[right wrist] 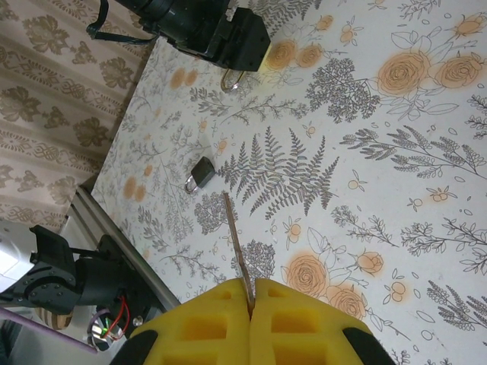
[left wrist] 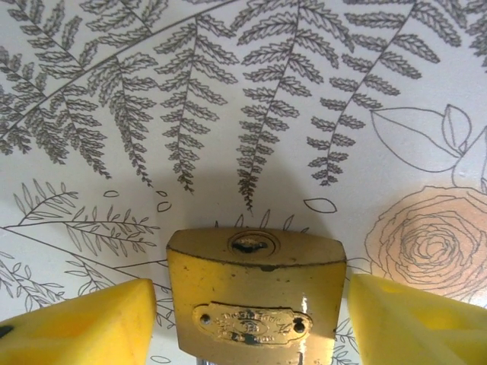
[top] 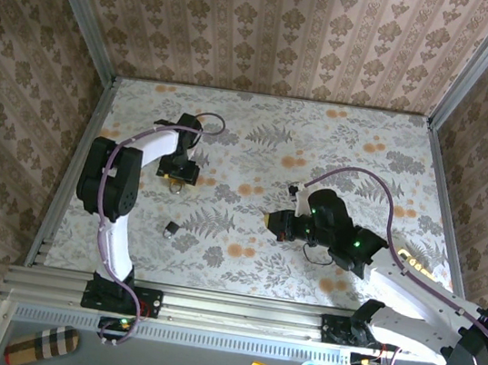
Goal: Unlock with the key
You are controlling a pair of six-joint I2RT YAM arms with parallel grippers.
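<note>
The right gripper (right wrist: 249, 298) is clenched: its two yellow fingers (right wrist: 205, 323) meet with no gap and grasp the key (right wrist: 236, 236) by its head, the thin blade projecting straight forward above the table (top: 349, 152). The left gripper (top: 177, 171) is released: its yellow fingers (left wrist: 76, 327) stand apart on either side of the brass padlock (left wrist: 256, 296), with a strip of table visible between each finger and the lock body. The padlock lies flat on the floral table surface, keyhole (left wrist: 249, 245) on the end facing toward the left wrist camera. The key and padlock are well apart, the padlock left of centre and the key near centre. A small dark object with a metal loop (top: 170, 227) lies on the table nearer the arm bases.
</note>
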